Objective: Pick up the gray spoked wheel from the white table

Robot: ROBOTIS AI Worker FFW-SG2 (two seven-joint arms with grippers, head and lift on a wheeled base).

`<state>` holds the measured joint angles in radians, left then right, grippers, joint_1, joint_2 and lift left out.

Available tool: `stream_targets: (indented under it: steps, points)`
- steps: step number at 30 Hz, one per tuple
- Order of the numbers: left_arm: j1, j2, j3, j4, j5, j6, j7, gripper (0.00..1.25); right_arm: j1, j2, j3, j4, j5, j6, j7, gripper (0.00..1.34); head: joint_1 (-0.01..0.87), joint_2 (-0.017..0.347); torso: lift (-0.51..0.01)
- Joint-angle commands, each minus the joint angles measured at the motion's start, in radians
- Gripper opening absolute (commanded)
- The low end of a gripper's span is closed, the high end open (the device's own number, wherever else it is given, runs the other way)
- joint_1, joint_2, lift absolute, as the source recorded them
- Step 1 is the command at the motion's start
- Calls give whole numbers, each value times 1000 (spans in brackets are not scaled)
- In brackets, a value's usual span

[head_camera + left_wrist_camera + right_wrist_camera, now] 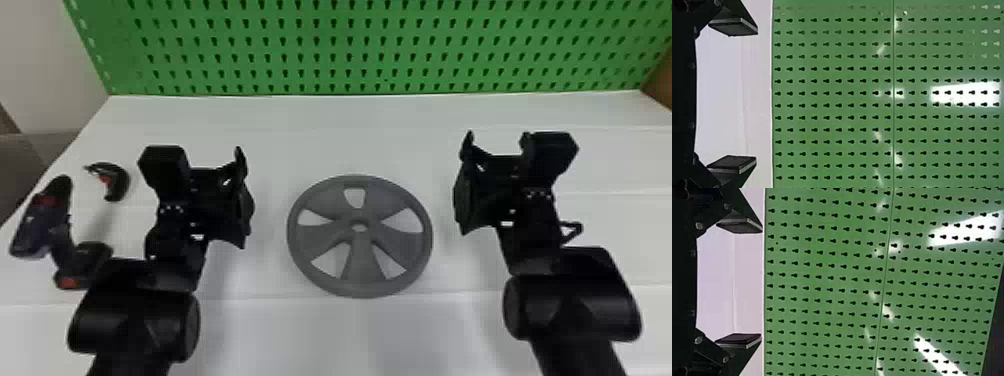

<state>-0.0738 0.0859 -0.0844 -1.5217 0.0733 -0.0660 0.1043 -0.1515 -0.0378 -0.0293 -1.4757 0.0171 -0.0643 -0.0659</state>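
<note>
The gray spoked wheel [360, 270] lies flat on the white table [350, 335], between the two arms in the head view. My left gripper [242, 195] is to the wheel's left and apart from it; in its wrist view the left gripper [756, 96] has its two fingers wide apart with nothing between them. On the wheel's right side, also apart from it, is my right gripper [464, 185]. The right wrist view shows that right gripper [761, 284] open and holding nothing.
A cordless drill [60, 232] stands or lies at the table's left, beside a small black and red tool [117, 182], both left of my left arm. A green pegboard [350, 45] rises along the table's back edge.
</note>
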Motion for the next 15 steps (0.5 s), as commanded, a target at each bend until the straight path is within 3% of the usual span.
stream_targets:
  steps: [1, 7, 15]
  points:
    - [-1, 0, 0, 0, 0, 0, 0, 1120, -2, -7, 8, 0, -8, 0, 0, 1031, 767, 35, -107]
    - [0, 0, 2, 0, 0, 0, 0, 1120, -11, -7, 8, -3, -22, 55, 0, 1031, 767, 35, -107]
    - [-1, 0, 0, 0, 0, 0, 0, 1120, -53, 10, -1, -103, -20, 339, 0, 1031, 767, 35, -107]
